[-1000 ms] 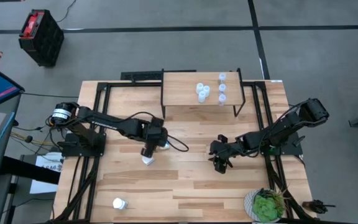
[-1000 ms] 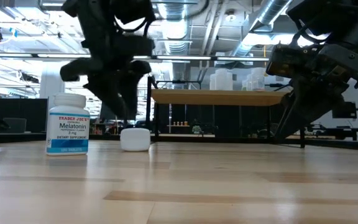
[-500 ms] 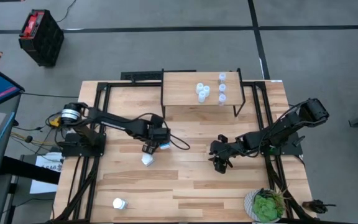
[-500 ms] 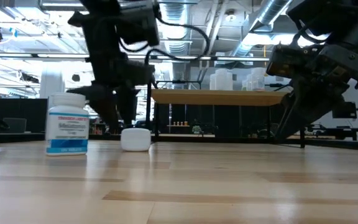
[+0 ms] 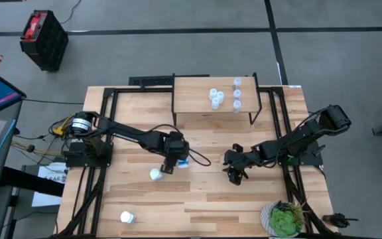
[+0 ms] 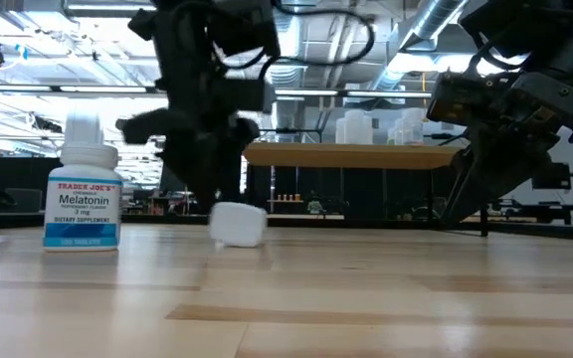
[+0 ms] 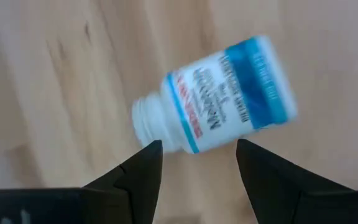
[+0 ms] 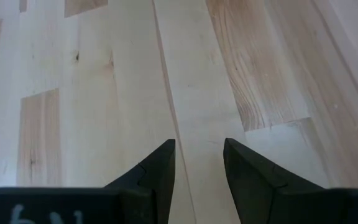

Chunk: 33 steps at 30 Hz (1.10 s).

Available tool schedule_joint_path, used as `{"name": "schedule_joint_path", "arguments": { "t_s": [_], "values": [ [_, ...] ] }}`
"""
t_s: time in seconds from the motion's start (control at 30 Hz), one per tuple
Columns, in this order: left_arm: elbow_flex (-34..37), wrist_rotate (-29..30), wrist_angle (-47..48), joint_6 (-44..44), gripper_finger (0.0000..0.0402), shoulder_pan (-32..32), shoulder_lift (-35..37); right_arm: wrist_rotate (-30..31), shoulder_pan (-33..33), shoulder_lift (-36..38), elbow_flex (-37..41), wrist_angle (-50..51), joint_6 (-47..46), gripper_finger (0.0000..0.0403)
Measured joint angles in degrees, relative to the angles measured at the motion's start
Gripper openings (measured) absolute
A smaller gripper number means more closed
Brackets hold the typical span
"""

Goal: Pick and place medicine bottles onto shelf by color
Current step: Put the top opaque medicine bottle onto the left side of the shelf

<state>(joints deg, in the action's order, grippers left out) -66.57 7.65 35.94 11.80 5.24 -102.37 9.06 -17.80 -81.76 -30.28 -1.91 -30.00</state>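
Fingers of the left gripper (image 7: 191,165) stand apart with nothing between them, hanging over a labelled white bottle (image 7: 219,93) that lies on its side on the counter (image 5: 204,199), near the middle. From above, that bottle (image 5: 156,174) sits just beside the left gripper (image 5: 171,162). Level across the counter it looks tipped, lying just in front of the dark arm. A second labelled bottle (image 6: 82,194) stands upright by itself towards the front left corner of the counter (image 5: 127,216).

Fingers of the right gripper (image 8: 199,163) are also parted and empty, held over bare wood right of the counter's middle (image 5: 234,174).

On the shelf (image 5: 191,99) at the back edge of the counter stand six small pale bottles (image 5: 215,97), in two groups, one at its middle and one towards its right end.
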Motion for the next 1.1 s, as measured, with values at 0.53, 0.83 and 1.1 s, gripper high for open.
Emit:
{"name": "schedule_joint_path", "arguments": {
  "t_s": [0.53,0.83,1.1],
  "values": [
    [-1.2,2.5,-0.5,5.8,0.0194,1.3,0.0,0.0,0.0,0.0,0.0,0.0,0.0,0.0159],
    [-1.2,10.5,1.2,26.8,0.0194,0.2,0.0,0.0,0.0,0.0,0.0,0.0,0.0,0.0159],
    [-1.2,6.5,-1.6,36.6,0.0194,-0.2,0.0,0.0,0.0,0.0,0.0,0.0,0.0,0.0159]
  ]
}}
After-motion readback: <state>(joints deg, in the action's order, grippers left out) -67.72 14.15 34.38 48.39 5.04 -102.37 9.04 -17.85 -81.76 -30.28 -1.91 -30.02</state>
